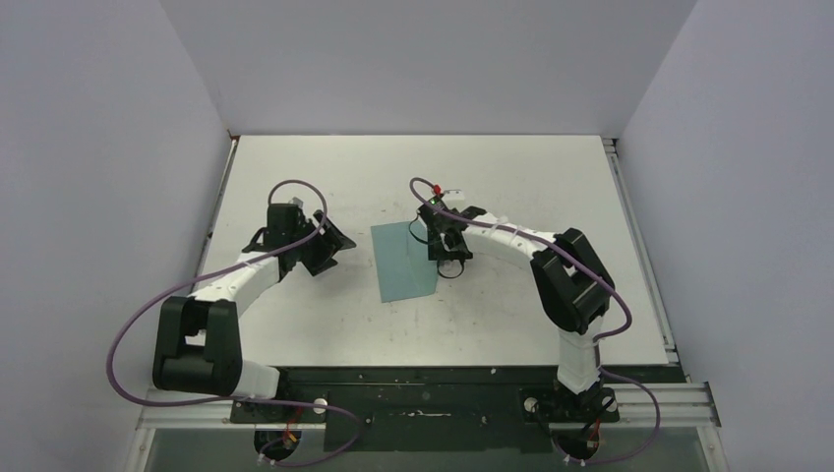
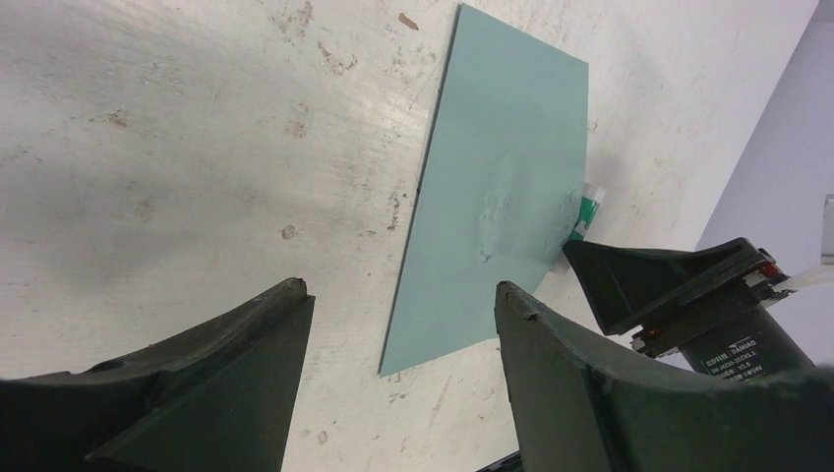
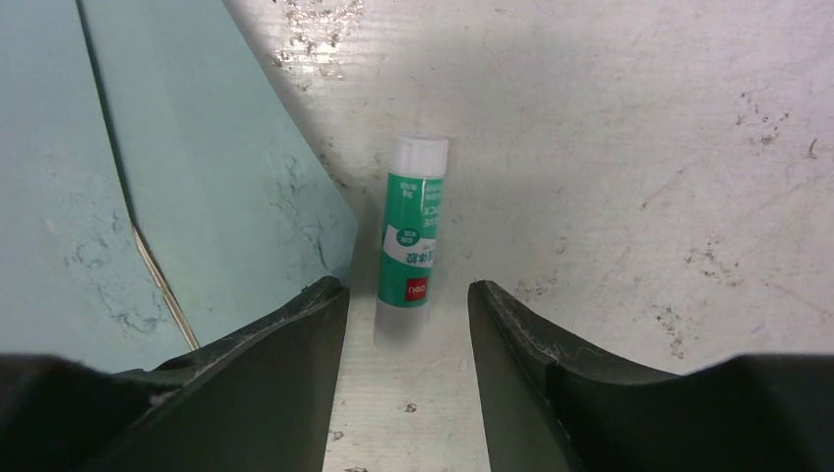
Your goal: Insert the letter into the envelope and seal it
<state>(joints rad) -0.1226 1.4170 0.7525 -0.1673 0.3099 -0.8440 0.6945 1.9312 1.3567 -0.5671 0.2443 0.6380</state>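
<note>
Our right end effector (image 3: 406, 290) wide astride glue stick (image 3: 413, 231) beside envelope (image 3: 197, 177); left end effector (image 2: 401, 287) wide, empty. We risk pinching envelope corner.

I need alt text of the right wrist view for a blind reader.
A green-labelled glue stick lies on the scuffed white table, its near end between the tips of the open right pincer. The teal envelope lies flat on the left.
</note>
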